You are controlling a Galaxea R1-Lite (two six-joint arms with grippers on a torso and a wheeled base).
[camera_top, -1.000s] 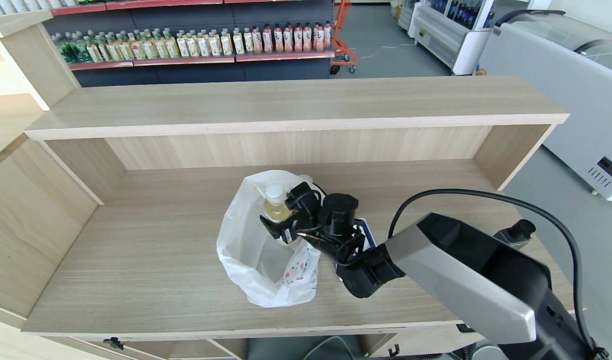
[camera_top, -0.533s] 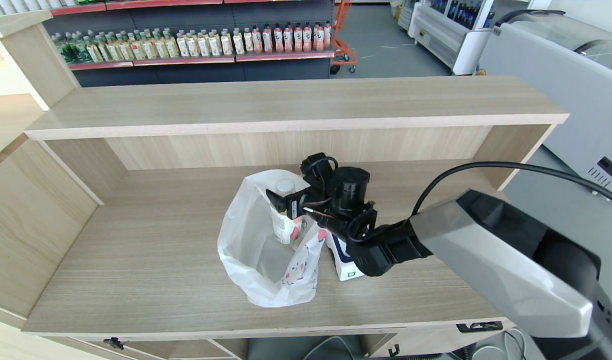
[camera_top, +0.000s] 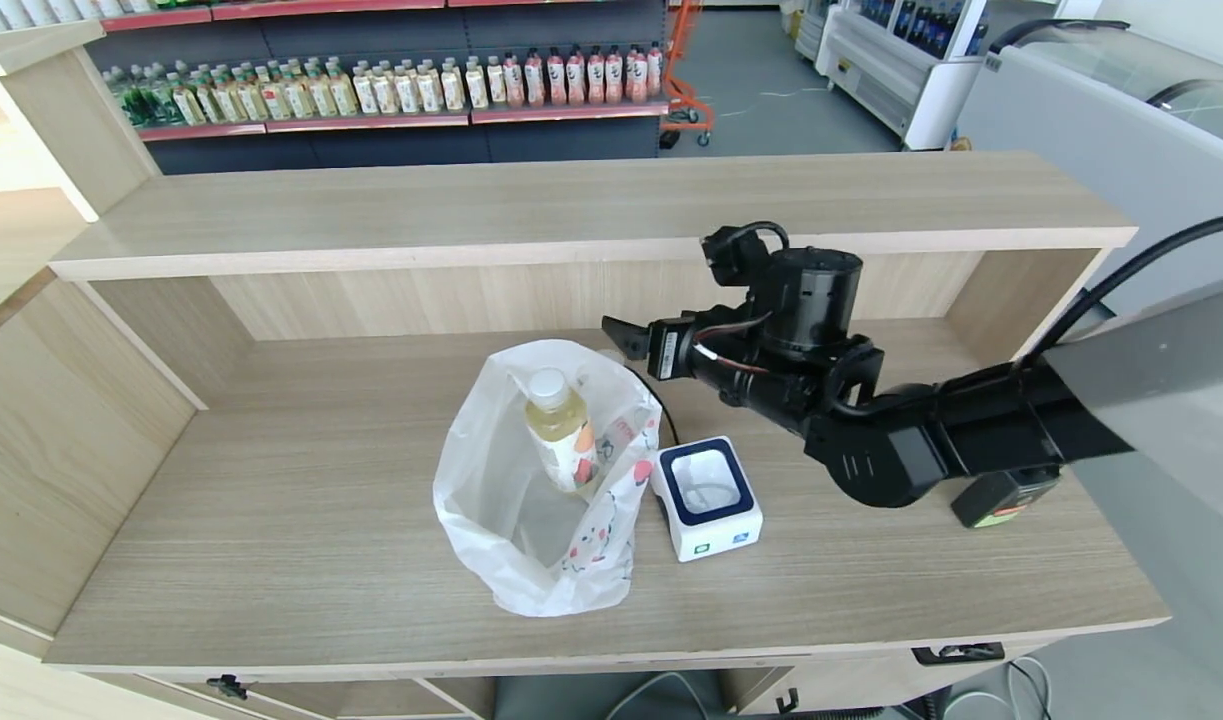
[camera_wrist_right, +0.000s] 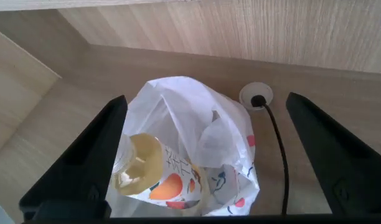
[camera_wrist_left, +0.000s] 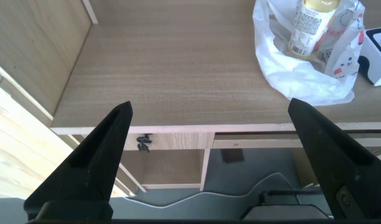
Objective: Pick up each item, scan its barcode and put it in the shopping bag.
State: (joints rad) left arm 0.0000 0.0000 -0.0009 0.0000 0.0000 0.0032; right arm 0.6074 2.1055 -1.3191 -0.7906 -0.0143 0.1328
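Standing about upright inside the white shopping bag (camera_top: 481,500), a bottle (camera_top: 561,430) of pale drink is seen with its white cap just above the bag's open mouth; its lower part is in view within the open bag. The bag rests near the middle of the wooden counter (camera_top: 271,520), and a small white scanner (camera_top: 706,485) with a dark-framed window is set just beside it on the robot's right. The right gripper (camera_top: 626,340) is held above the counter behind the scanner and bag, its fingers spread wide with nothing between them, as is shown plainly from its own wrist, where the bag (camera_wrist_right: 178,106) and bottle (camera_wrist_right: 147,168) lie below it. A black cable (camera_wrist_right: 277,149) is led from a round hole (camera_wrist_right: 256,96) in the counter past the bag. The left gripper (camera_wrist_left: 210,106) is likewise spread and empty, held over the counter's near edge; from there the bottle (camera_wrist_left: 312,25) is cut off at the top and the scanner (camera_wrist_left: 377,62) at the side. A small dark item (camera_top: 1001,497) lies on the counter half hidden under the right arm, and what it is cannot be told.
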